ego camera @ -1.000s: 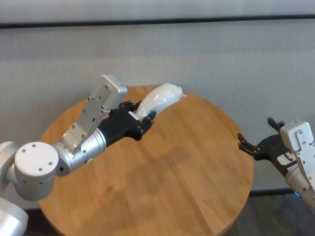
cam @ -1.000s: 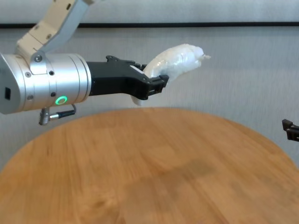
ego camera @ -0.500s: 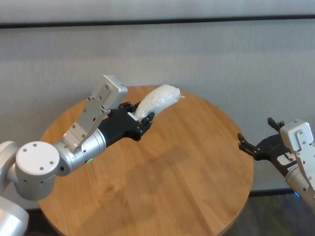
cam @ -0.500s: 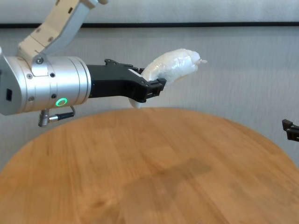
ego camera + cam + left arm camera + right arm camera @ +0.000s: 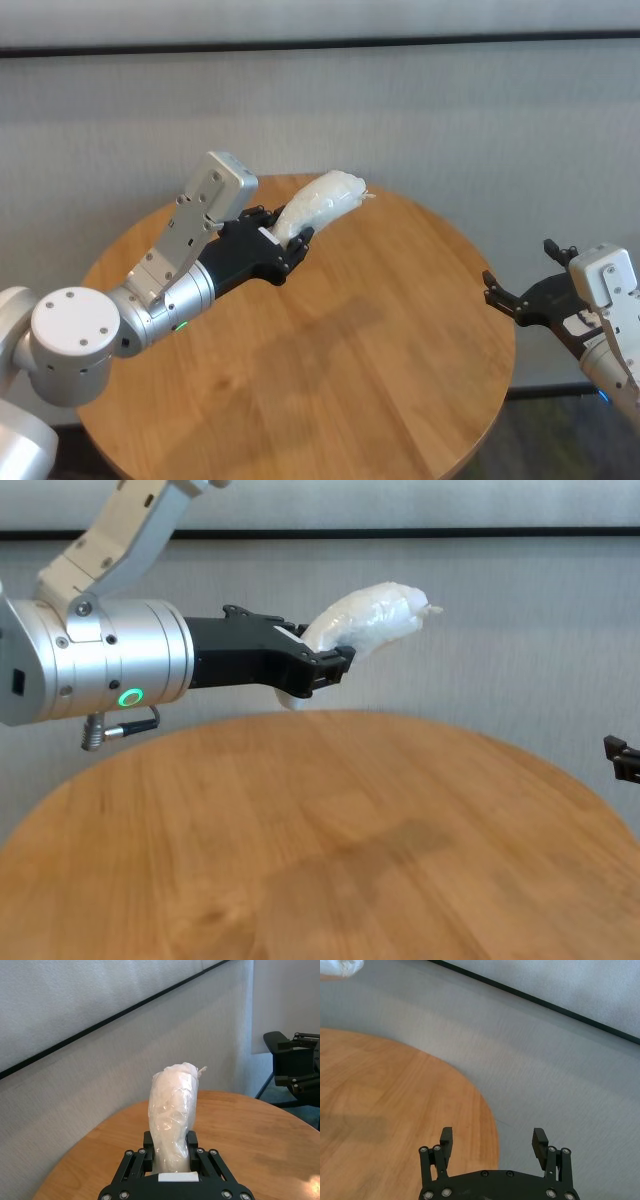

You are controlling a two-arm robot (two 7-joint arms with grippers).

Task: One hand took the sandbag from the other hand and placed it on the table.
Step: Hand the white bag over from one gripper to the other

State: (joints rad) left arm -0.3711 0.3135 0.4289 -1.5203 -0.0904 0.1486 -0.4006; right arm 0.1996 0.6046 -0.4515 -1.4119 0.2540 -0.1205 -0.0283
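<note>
My left gripper [image 5: 293, 243], on the wrist with the green ring, is shut on the lower end of the white sandbag [image 5: 322, 199] and holds it in the air over the far side of the round wooden table [image 5: 380, 330]. The bag sticks out past the fingertips, knotted tip outward. It also shows in the chest view [image 5: 368, 618] and the left wrist view [image 5: 172, 1110]. My right gripper [image 5: 522, 272], on the wrist with a blue light, is open and empty beyond the table's right edge, well apart from the bag. Its spread fingers [image 5: 446, 1136] show in the right wrist view.
A grey wall with a dark horizontal strip [image 5: 400, 42] runs behind the table. The tabletop [image 5: 350, 860] carries only the arm's shadow. Only a corner of the sandbag [image 5: 342, 966] shows in the right wrist view.
My left gripper with the sandbag has held practically still since a second ago. The right gripper has not moved.
</note>
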